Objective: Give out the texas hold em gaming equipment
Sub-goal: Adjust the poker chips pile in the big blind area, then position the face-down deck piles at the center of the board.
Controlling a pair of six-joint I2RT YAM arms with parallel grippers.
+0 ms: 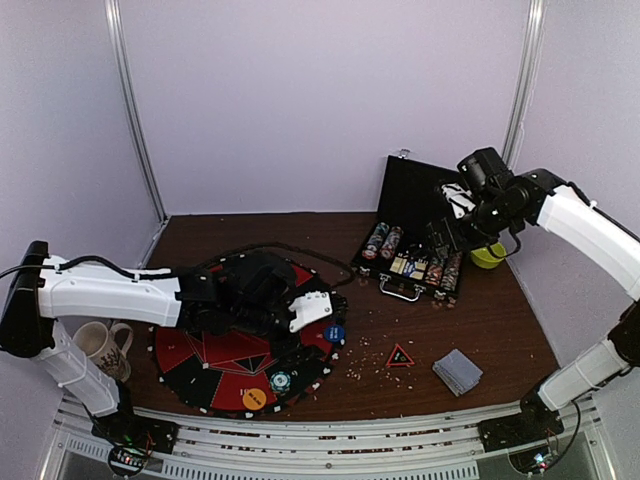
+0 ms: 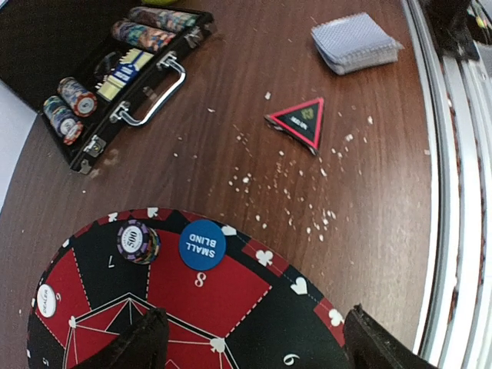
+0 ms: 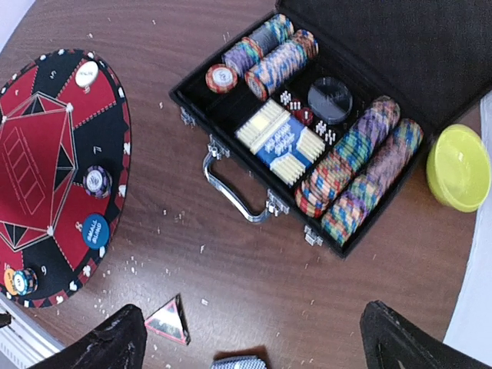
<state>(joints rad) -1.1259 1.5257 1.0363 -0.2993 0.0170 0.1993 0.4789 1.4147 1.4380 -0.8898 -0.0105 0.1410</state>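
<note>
Seemingly midway: shows blue disc point(image 2: 201, 244), orange disc point(image 1: 254, 399), white disc point(image 2: 46, 300) and two striped chips point(image 2: 138, 241) on round mat point(image 2: 207, 307); leaves card deck point(image 2: 354, 42) right of mat, chip rolls point(image 3: 361, 177) in case point(image 1: 410, 190) beyond it. Holds left pincer point(image 2: 257, 342) over mat, right pincer point(image 3: 261, 342) over case, both wide open, empty.

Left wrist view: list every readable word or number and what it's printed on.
"SMALL BLIND": on the blue disc, which lies on the round mat.
"DEALER": on the white disc; tiny, only just legible.
"8", "7", "6": seat numbers printed on the mat.
Striped chip: looks like "500", not certain.
Triangular card: print is too small to read.
</note>
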